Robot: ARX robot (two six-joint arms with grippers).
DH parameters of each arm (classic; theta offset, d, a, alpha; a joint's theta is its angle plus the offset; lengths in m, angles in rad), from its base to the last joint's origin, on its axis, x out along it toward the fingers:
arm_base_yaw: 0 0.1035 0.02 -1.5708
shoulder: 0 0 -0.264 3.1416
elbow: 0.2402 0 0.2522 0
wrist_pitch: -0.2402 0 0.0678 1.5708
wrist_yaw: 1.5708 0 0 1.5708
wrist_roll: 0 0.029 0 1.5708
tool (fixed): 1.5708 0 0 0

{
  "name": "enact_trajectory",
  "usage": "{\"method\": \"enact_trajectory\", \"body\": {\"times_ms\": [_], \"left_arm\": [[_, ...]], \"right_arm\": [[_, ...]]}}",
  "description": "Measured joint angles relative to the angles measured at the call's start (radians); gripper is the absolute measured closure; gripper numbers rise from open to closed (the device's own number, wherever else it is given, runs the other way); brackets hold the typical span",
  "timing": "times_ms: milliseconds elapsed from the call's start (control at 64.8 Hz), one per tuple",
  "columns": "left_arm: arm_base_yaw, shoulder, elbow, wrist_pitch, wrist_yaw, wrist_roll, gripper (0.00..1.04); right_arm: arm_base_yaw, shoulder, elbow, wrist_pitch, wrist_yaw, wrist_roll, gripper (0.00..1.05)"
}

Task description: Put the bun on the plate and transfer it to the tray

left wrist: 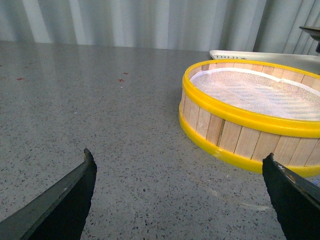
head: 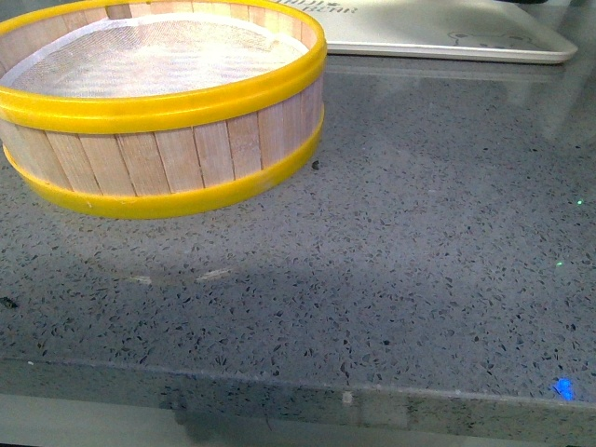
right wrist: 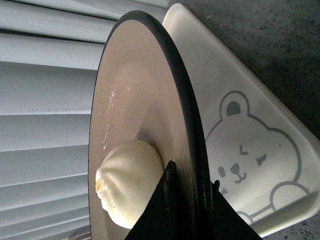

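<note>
Right fingers [right wrist: 159, 212] pinch the plate [right wrist: 135, 100] rim, bun [right wrist: 127, 187] beside the inner finger, tray [right wrist: 260, 150] past the outer; left fingers [left wrist: 60, 200] spread.

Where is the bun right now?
In the right wrist view, the bun sits on the plate, which the right gripper pinches by its rim over the tray.
</note>
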Motion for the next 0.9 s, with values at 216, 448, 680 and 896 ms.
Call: {"method": "enact_trajectory", "body": {"times_ms": [216,448,680,896], "left_arm": [[0.000,0.000,0.000,0.000,0.000,0.000,0.07],[0.000,0.000,0.000,0.000,0.000,0.000,0.07],[0.000,0.000,0.000,0.000,0.000,0.000,0.07],[0.000,0.000,0.000,0.000,0.000,0.000,0.07]], "right_arm": [[0.007,0.011,0.002,-0.008,0.023,-0.001,1.02],[0.023,0.029,0.031,-0.047,0.035,-0.004,1.02],[0.031,0.063,0.084,-0.081,0.050,-0.016,1.02],[0.031,0.093,0.111,-0.092,0.061,-0.025,1.02]]}}
